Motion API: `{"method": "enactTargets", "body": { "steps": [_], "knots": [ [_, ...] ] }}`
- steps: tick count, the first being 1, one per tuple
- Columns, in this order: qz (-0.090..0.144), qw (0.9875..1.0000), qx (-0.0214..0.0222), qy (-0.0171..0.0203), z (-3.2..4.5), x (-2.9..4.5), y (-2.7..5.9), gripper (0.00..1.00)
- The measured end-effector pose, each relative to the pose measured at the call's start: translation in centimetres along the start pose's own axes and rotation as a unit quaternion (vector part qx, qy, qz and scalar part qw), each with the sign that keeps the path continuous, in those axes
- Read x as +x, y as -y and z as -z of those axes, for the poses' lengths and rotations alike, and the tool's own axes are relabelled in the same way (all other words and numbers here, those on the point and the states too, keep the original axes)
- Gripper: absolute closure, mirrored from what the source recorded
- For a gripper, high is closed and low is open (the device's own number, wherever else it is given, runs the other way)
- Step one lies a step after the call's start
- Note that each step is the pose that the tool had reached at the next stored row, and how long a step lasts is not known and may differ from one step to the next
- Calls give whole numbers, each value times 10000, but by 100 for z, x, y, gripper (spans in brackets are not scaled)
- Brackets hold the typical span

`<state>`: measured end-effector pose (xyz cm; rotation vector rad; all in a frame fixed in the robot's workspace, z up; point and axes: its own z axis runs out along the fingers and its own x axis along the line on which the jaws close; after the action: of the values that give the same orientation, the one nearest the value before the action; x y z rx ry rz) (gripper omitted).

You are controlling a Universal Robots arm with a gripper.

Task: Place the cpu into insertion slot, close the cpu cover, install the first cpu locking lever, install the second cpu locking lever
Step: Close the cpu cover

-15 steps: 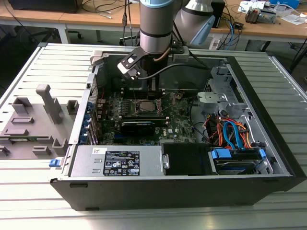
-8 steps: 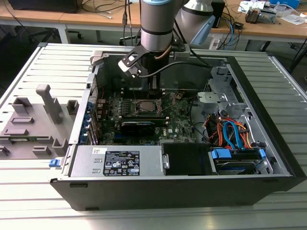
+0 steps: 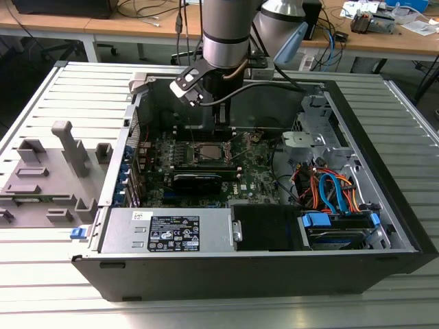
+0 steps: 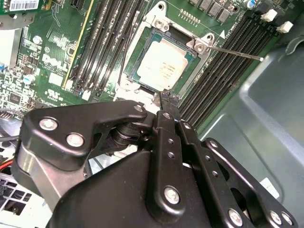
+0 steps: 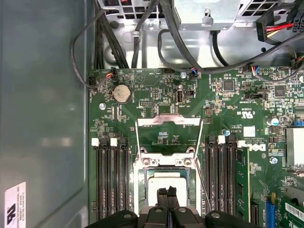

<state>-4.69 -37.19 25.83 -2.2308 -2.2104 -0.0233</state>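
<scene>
Your hand (image 5: 166,194) is closed, fingertips pressed together with nothing between them. It sits right over the cpu (image 5: 164,183); whether it touches, you cannot tell. The cpu lies flat in the insertion slot (image 5: 141,180), directly under the fingertips. Past the slot, on the side away from your hand and toward the round battery (image 5: 121,93), the cpu cover (image 5: 168,121) stands swung open. A thin lever (image 5: 204,187) runs alongside the slot, apparently unlatched.

A grey fixture (image 3: 48,171) sits beside the open computer case (image 3: 240,274).
</scene>
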Motion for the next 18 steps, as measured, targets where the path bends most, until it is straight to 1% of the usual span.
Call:
{"method": "enactTargets", "body": {
  "steps": [3, 10, 12, 14, 16, 17, 18],
  "knots": [
    [-1, 10000, 4, -23, 40, 0, -8, 89],
    [-2, 9999, 12, -113, 144, 0, -26, 89],
    [-2, 9999, 15, -141, 172, -1, -30, 89],
    [-2, 9998, 17, -177, 202, -2, -33, 89],
    [-3, 9998, 17, -202, 223, -2, -35, 89],
    [-3, 9998, 19, -222, 244, -3, -38, 89],
    [-3, 9997, 19, -232, 254, -2, -39, 89]
  ]
}}
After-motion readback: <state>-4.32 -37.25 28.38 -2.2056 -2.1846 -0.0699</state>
